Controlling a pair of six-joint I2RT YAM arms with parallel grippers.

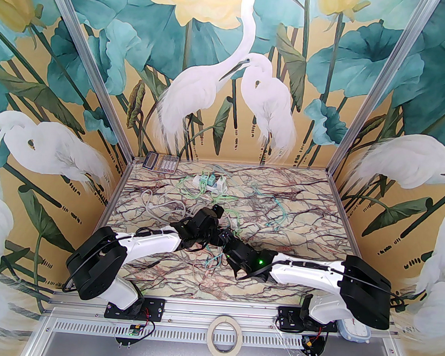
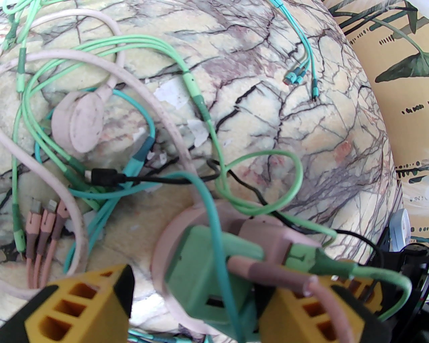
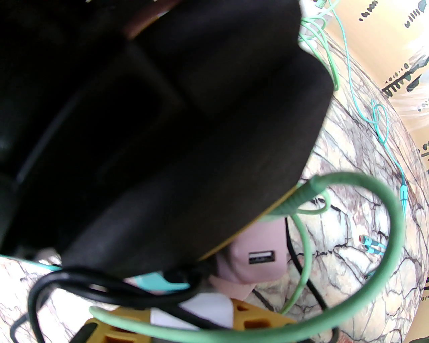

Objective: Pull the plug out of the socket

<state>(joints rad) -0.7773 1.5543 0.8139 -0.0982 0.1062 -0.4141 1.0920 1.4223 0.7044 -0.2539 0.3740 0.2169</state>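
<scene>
The light, stiff green plug (image 2: 207, 264), seated in the pink socket (image 2: 164, 244) at 6 o'clock of the left wrist view, is straddled by the half-open left hand (image 2: 201, 288) and is probably best pinched across its flat sides; whether the right hand (image 3: 181, 321) is gripping anything cannot be told.

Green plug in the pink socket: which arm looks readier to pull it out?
Likely left: the left gripper stands open, fingers either side of the green plug. The right gripper faces the pink adapter instead.
</scene>
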